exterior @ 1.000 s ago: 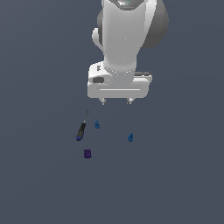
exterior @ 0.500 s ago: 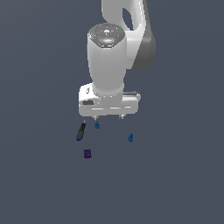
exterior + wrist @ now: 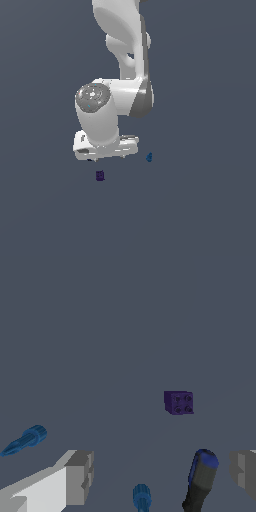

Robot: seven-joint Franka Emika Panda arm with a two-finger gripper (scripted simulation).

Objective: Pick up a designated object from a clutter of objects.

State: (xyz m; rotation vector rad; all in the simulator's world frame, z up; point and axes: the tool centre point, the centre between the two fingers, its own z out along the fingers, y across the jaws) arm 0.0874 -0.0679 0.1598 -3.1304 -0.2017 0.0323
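Note:
The designated object, a tiny dark purple block (image 3: pixel 100 175), lies on the grey floor just in front of the gripper hand in the exterior view. The wrist view shows the studs on the top of the purple block (image 3: pixel 178 402). My gripper (image 3: pixel 107 157) hovers low over the clutter and is open, its fingers (image 3: pixel 76 478) set wide apart around nothing. Below the gripper (image 3: pixel 160 473) lie the black-and-blue screwdriver handle (image 3: pixel 201 479) and a small blue drop-shaped piece (image 3: pixel 142 497). The block sits apart from the fingers, beyond the screwdriver.
A second blue drop-shaped piece (image 3: pixel 25 440) lies off to the side of one finger. In the exterior view one blue piece (image 3: pixel 149 157) shows at the hand's right. The hand hides the screwdriver there. The white arm (image 3: pixel 125 60) rises behind.
The arm has swung down and toward the exterior view's left. The hand now sits lower, covering the screwdriver and one blue piece. The objects have not moved.

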